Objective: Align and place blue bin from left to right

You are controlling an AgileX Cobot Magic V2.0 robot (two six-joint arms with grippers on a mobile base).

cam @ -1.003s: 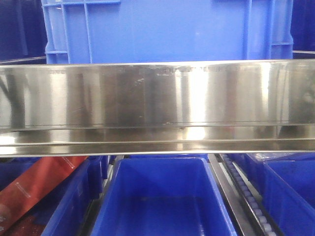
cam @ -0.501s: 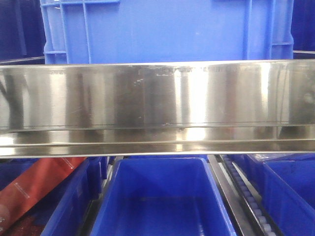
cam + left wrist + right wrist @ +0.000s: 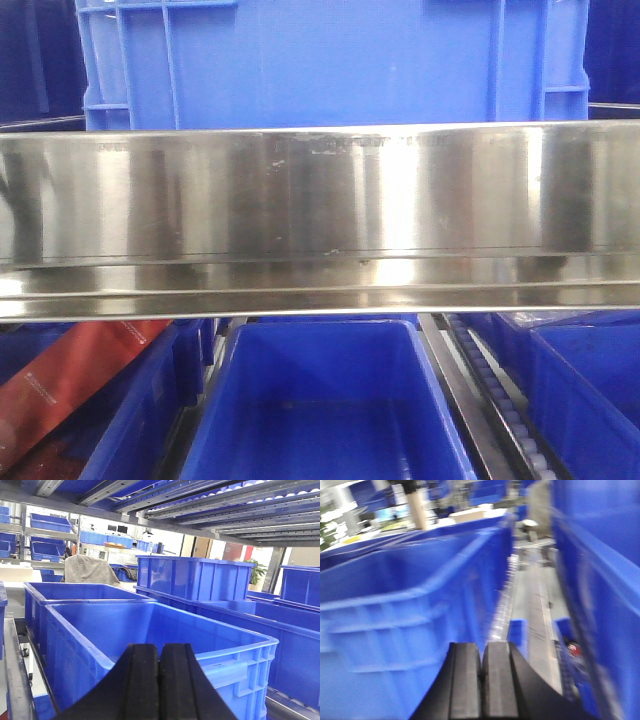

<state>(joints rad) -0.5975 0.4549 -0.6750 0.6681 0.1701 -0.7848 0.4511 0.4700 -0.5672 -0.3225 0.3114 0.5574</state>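
Both claws are pressed shut with nothing between the pads. Left gripper (image 3: pixel 159 680) fills the bottom of its wrist view, black fingers touching, pointed at an open crate just beyond it. Right gripper (image 3: pixel 482 680), also closed and empty, shows in a badly blurred view between blue walls.

From the front camera, a shiny steel shelf rail (image 3: pixel 320 215) crosses the middle and hides the base of the blue bin (image 3: pixel 330 65), which stands behind and above it, its top cut off by the frame. Below the rail sits a smaller open bin (image 3: pixel 320 400), with a red packet (image 3: pixel 70 385) to its left.
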